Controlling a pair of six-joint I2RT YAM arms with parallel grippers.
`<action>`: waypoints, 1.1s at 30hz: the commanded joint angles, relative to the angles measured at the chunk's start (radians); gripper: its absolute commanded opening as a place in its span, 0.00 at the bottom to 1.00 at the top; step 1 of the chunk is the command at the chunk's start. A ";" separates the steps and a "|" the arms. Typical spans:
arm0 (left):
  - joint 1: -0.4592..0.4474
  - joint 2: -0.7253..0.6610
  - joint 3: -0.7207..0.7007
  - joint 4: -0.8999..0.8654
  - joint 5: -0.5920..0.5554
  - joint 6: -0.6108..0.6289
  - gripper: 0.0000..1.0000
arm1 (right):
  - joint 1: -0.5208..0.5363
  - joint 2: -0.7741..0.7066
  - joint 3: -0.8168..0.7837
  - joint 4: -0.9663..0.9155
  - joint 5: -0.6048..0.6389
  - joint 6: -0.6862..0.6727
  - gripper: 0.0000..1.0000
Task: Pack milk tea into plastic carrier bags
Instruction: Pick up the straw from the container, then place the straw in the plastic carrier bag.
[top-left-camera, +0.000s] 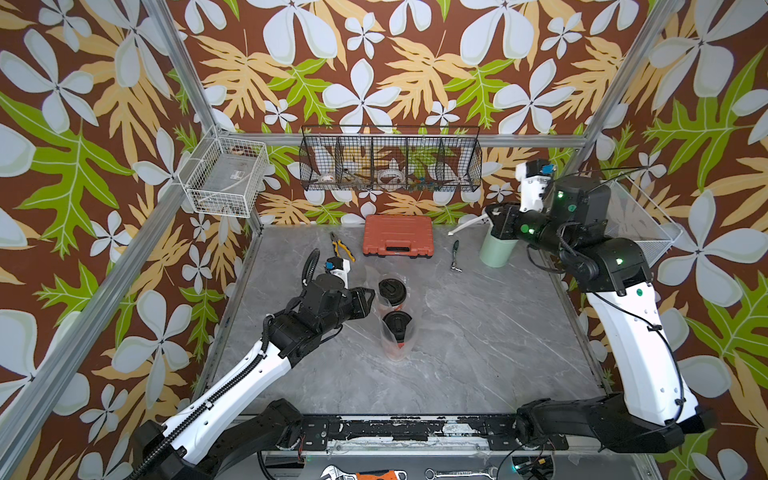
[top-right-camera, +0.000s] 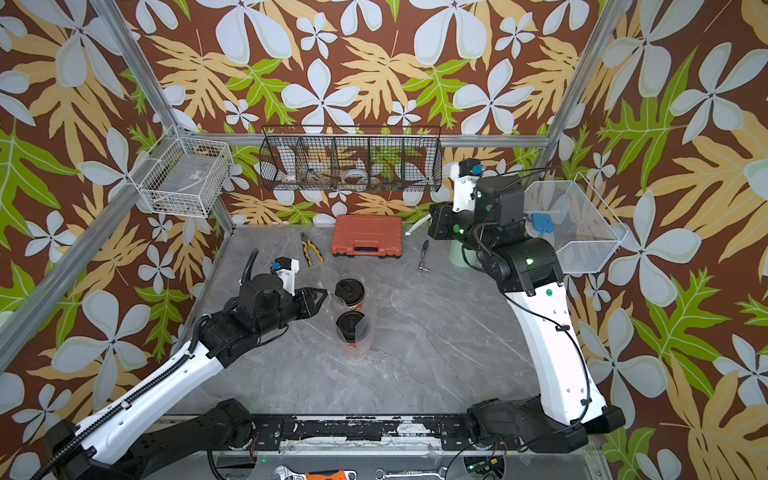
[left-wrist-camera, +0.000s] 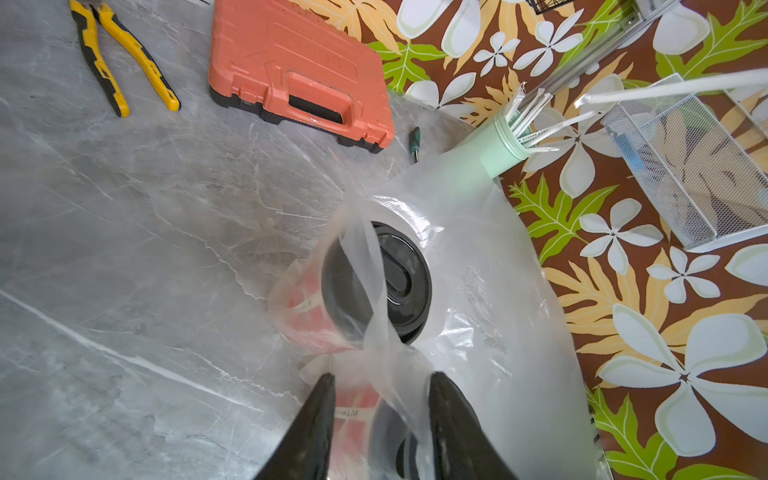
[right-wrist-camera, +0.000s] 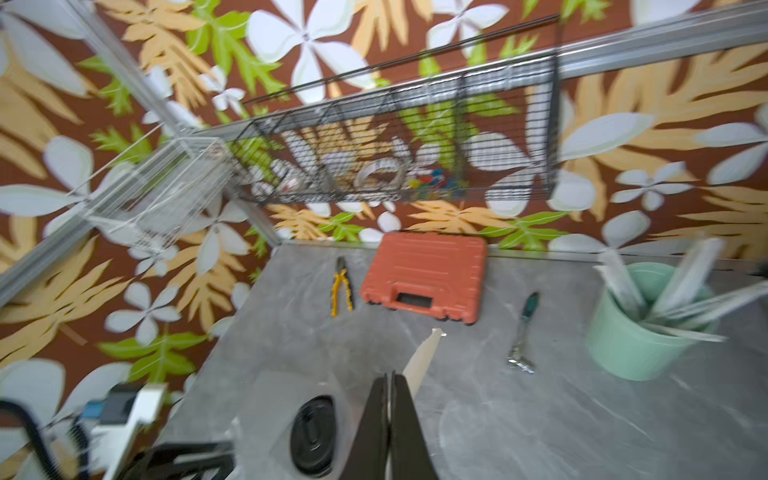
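- Milk tea (top-left-camera: 392, 291) is sitting inside plastic carrier bags (left-wrist-camera: 498, 270), in front of the orange case (top-left-camera: 398, 235).
- Left claw (left-wrist-camera: 380, 378) is hanging spread around flimsy, slippery film; the handle loops look like the best hold.
- Right claw (right-wrist-camera: 390, 376) is pinching a straw (right-wrist-camera: 422, 357).

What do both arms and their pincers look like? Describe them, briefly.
Both arms pair white shells with black joints. The left arm carries a ribbed black conduit; the right arm a thin black cable and green lights. The left pincer and right pincer have black, tapering fingers.
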 joint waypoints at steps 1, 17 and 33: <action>0.023 0.008 0.024 -0.016 -0.022 0.023 0.46 | 0.105 0.023 0.027 -0.001 -0.019 0.058 0.00; 0.095 0.139 0.102 0.094 0.095 0.097 0.19 | 0.332 0.164 0.052 0.022 -0.008 0.074 0.00; 0.097 0.158 0.135 0.086 0.099 0.154 0.01 | 0.363 0.261 0.028 0.046 -0.029 0.068 0.00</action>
